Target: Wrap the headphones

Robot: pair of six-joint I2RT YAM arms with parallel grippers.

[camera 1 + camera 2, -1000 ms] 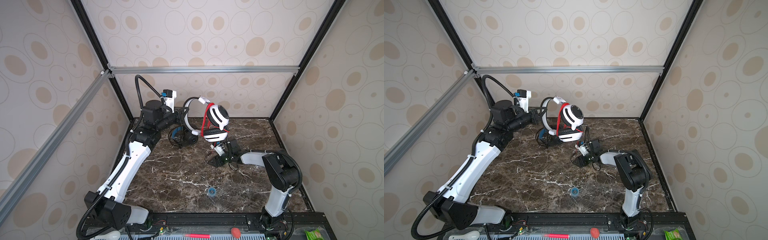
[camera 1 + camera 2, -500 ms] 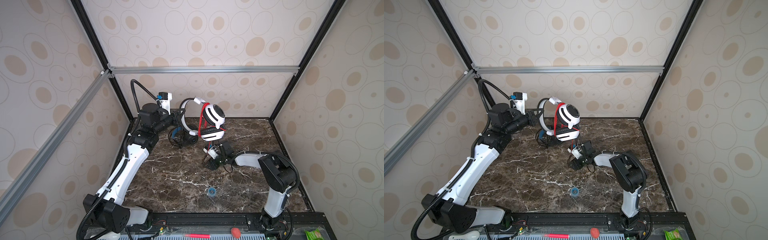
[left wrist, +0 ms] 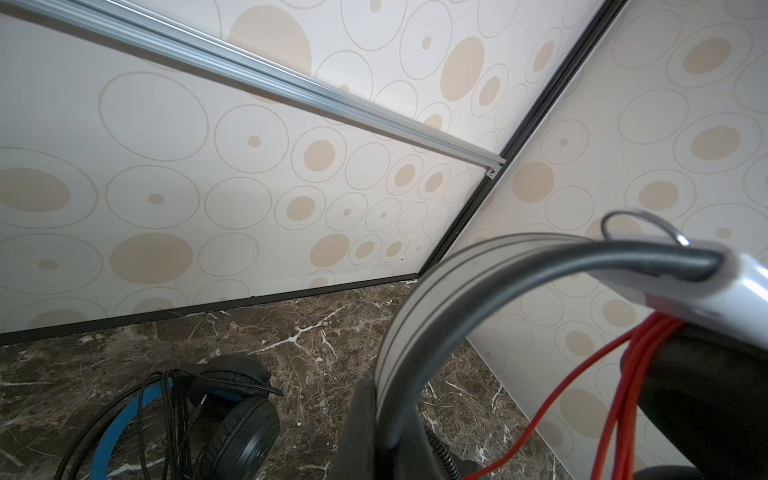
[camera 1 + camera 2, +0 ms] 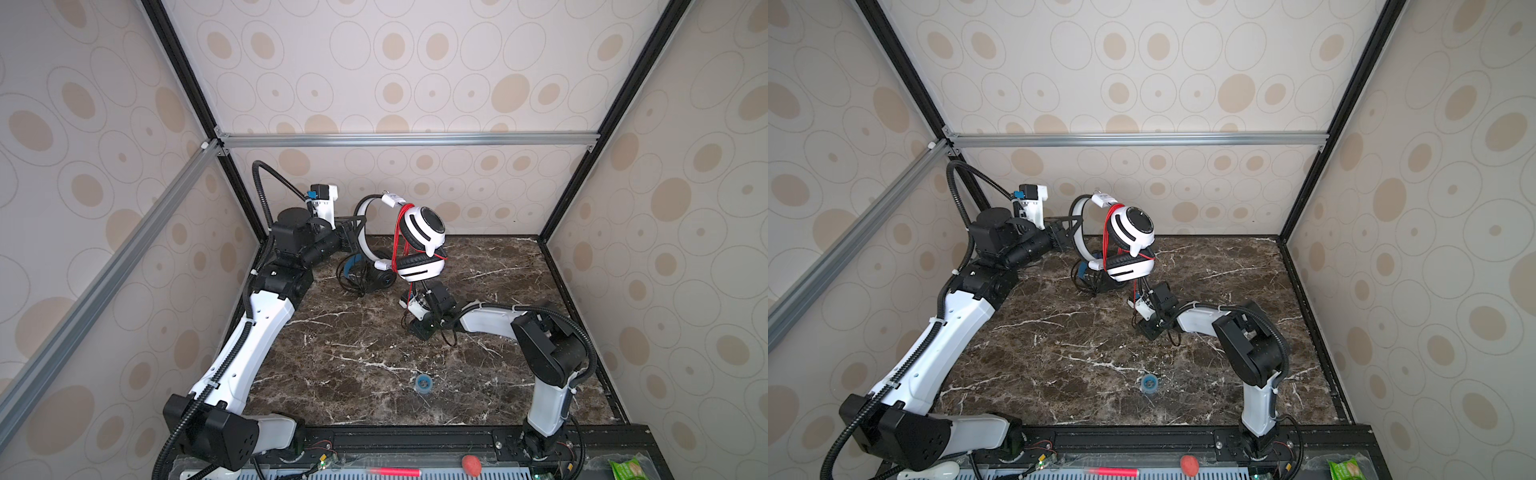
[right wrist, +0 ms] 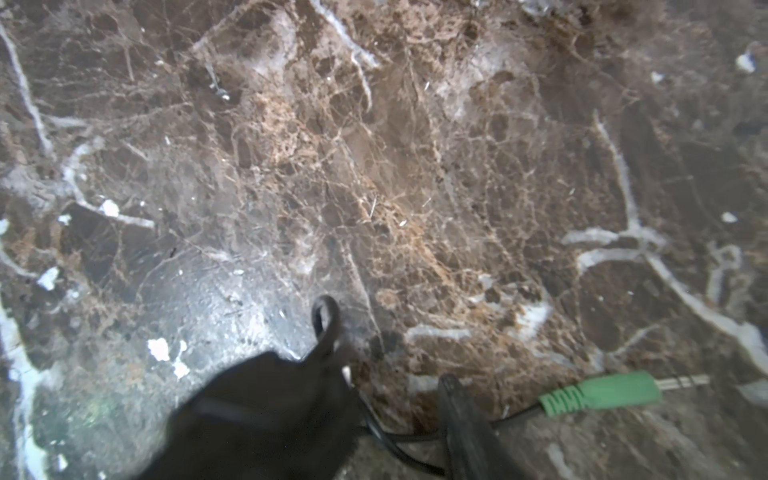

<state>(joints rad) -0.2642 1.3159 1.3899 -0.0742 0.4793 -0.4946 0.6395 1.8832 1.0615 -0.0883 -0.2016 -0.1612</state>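
My left gripper (image 4: 353,233) (image 3: 384,399) is shut on the headband of the white headphones (image 4: 419,232) (image 4: 1131,232) and holds them up above the table's back. Red cord (image 4: 401,237) (image 3: 615,399) is looped over the band and hangs down toward my right gripper (image 4: 419,328) (image 4: 1150,328). That gripper (image 5: 386,345) points down close to the marble. Its jaws stand apart, with a thin black cord (image 5: 399,436) running between them to a green plug (image 5: 602,392). The black headphones (image 4: 374,274) (image 3: 237,428), with their blue inner band, lie on the table under the white pair.
A small blue ring (image 4: 424,381) (image 4: 1149,383) lies on the marble table (image 4: 353,353) toward the front. On the front rail are a red pen (image 4: 392,471), an orange ball (image 4: 471,464) and a green packet (image 4: 631,469). Patterned walls close in three sides.
The left arm has carried the white headphones slightly left. The right gripper has slid left along the table and its jaws have narrowed around the thin cord.
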